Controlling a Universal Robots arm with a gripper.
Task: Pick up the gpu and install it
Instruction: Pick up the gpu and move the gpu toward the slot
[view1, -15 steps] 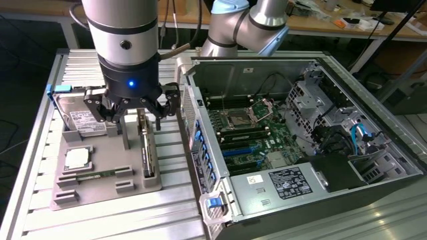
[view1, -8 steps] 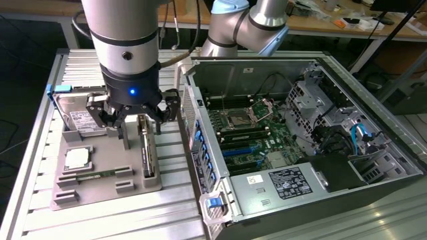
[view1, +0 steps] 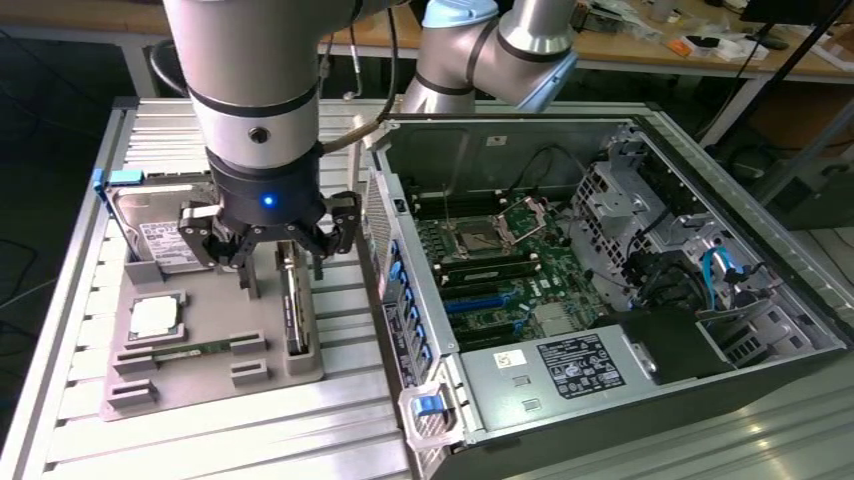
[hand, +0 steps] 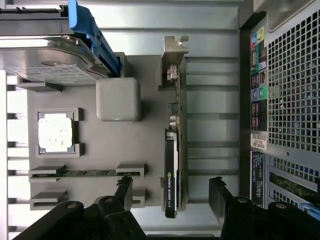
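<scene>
- Table (view1: 214, 440): a slatted metal top that carries a grey tray (view1: 200, 385) on the exterior view's left and an open case (view1: 747, 300) on its right.
- Hard drive (view1: 150, 232): stands tilted at the tray's far left corner, with a white label and a blue frame. In the wrist view (hand: 45, 60) it leans beside a grey block (hand: 117, 98).
- CPU (view1: 156, 317): lies flat in its square pocket, nearer the camera than the drive.
- Memory stick (view1: 194, 350): narrow and green, held between small brackets just nearer than the CPU.
- Arm (view1: 254, 90): comes straight down over the tray, with a blue light on the wrist.
- Jaws: spread wide and holding nothing. The wrist view shows one finger (hand: 123, 189) on each side of the card, both clear of it.
- Gpu (view1: 295, 315): stands on edge in a slot along the tray's right side, just beside the case wall, with the jaws over its far end. In the wrist view (hand: 171, 165) it is a slim dark strip with a silvery bracket at one end.
- Case: lies on its side with the panel off. The motherboard (view1: 487, 270) is in plain sight, and a power supply (view1: 574, 365) sits at the near end.
</scene>
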